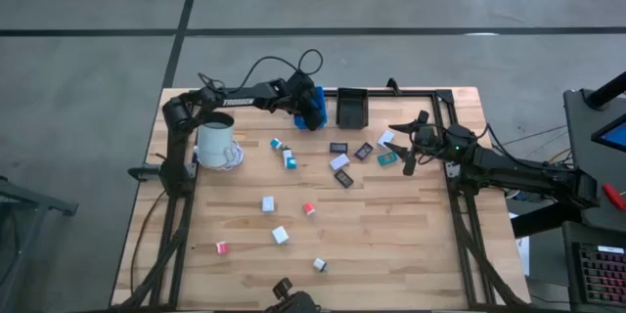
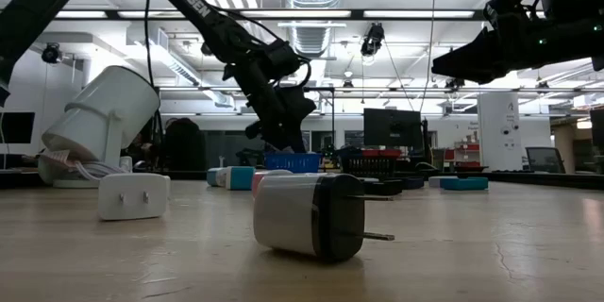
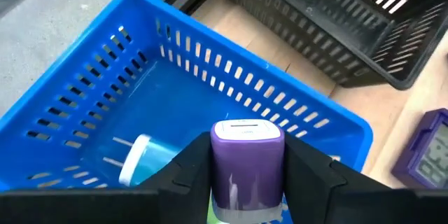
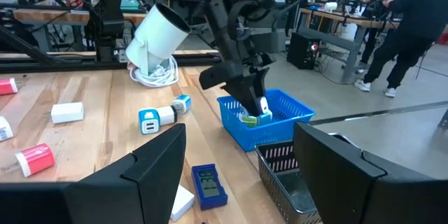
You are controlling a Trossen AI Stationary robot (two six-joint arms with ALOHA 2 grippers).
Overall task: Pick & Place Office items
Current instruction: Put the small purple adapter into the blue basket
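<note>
My left gripper hangs over the blue bin at the table's far edge, shut on a small purple-and-white block. The right wrist view shows the same gripper just above the blue bin. A blue-white piece lies on the bin's floor. Several other office items lie scattered on the table, among them a white block and a red one. My right gripper waits open near the table's right side, holding nothing. My left gripper pinches the purple block by its two opposite sides between its two fingers. The fingers slant down from the table's left side. The block's purple end juts past the fingertips, lifted clear above the bin's floor.
A black bin stands right beside the blue one. A large white lamp stands tilted by a coiled cable near the table's left side. Flat rectangles cluster mid-table. A plug adapter lies close to the low camera. People stand beyond the table.
</note>
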